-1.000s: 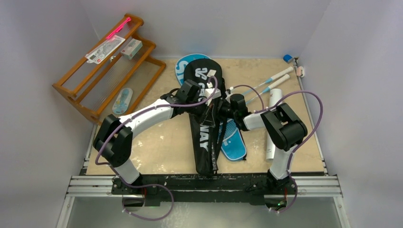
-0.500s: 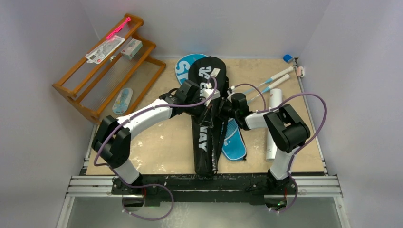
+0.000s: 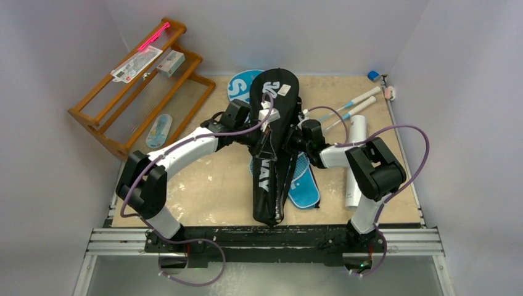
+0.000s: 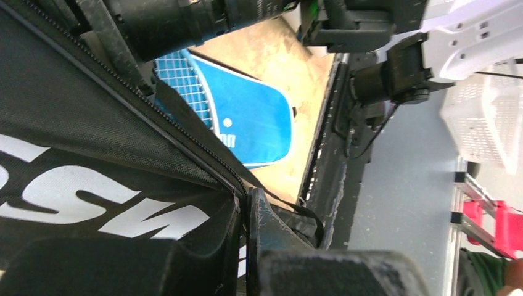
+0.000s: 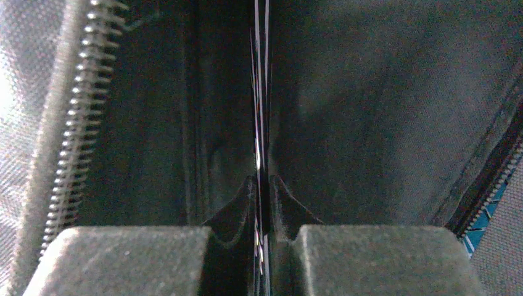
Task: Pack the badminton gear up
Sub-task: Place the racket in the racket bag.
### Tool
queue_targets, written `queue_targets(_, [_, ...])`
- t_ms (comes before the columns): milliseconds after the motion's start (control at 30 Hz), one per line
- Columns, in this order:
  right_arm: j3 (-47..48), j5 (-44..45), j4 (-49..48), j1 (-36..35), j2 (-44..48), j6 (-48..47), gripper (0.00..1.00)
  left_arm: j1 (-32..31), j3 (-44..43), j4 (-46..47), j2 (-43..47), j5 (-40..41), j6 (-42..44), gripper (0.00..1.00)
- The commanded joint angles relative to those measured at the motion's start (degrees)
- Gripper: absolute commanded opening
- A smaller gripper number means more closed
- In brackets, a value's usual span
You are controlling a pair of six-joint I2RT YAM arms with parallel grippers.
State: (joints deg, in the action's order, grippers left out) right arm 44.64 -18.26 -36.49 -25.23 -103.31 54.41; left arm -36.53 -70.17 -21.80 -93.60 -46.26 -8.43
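Two hands: both work on the black cover (image 3: pixel 274 105), the left hand (image 4: pixel 247 203) at one long edge and the right hand (image 5: pixel 262 185) at the opposite edge.
Left hand: its fingers are together, clamped on the cover's fabric just beside the zip.
Right hand: its fingers are almost together and pinch a thin bright strip (image 5: pixel 259 123) inside the dark lining.
Change: within the last second both hands moved only a little, and so did the cover. Its wide end still lies spread flat beyond both hands.
Blue cover (image 3: pixel 237 85): it lies beyond the left hand, and the black cover now hides less of it than before.
Meaning: the cover seems to be pulled straight and held open at the zip so that a racket can go in. Packing looks still at an early stage.
Other gear: two racket handles (image 3: pixel 361 102) lie beyond the right hand. The white tube (image 3: pixel 354 160) lies on the counter (image 3: pixel 210 185) at its outer side. A light-blue racket head (image 3: pixel 305 185) lies just on the near side of the right hand, partly under the black cover.
Hidden: it cannot be told what the strip is, or whether a racket is already inside. From above the cover hides only the right hand's fingertips. No shuttlecock can be made out.
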Motion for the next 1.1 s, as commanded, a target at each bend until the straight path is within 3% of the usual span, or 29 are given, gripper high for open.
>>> queue_targets(0, [0.1, 11.8, -5.3, 0.4, 2.0, 1.0, 0.00, -1.1, 1.7, 8.1, 4.5, -23.8, -7.8, 0.00])
queue_targets(100, [0.0, 13.8, -5.3, -1.0, 2.1, 2.1, 0.00, -1.2, 1.6, 7.4, 1.9, -21.5, -8.2, 0.00])
queue_targets(200, [0.4, 14.7, -5.3, -2.2, 2.0, 3.0, 0.04, -1.3, -0.7, 0.5, -1.8, -14.5, -5.0, 0.00])
queue_targets(367, [-0.3, 15.3, -3.1, -2.4, 3.3, 3.2, 0.22, -1.5, -4.0, -7.9, -6.7, 3.0, -2.9, 0.00])
queue_targets(500, [-2.5, 15.1, -1.8, -2.4, 5.9, 2.9, 0.32, -2.1, -4.4, -9.8, -8.0, 14.1, -3.0, 0.00])
queue_targets(667, [-4.0, 14.2, 2.6, -2.4, 9.0, 2.8, 0.39, -2.1, -4.7, -10.2, -8.8, 17.5, -3.3, 0.00])
queue_targets(833, [-8.0, 12.5, 3.9, -2.4, 14.5, 2.0, 0.37, -2.1, -4.8, -10.3, -7.4, 19.6, -3.4, 0.00])
queue_targets(1067, [-14.7, 2.8, 8.2, -3.2, 23.8, -0.7, 0.35, -1.6, -3.2, -7.6, -2.7, 17.2, -3.7, 0.00])
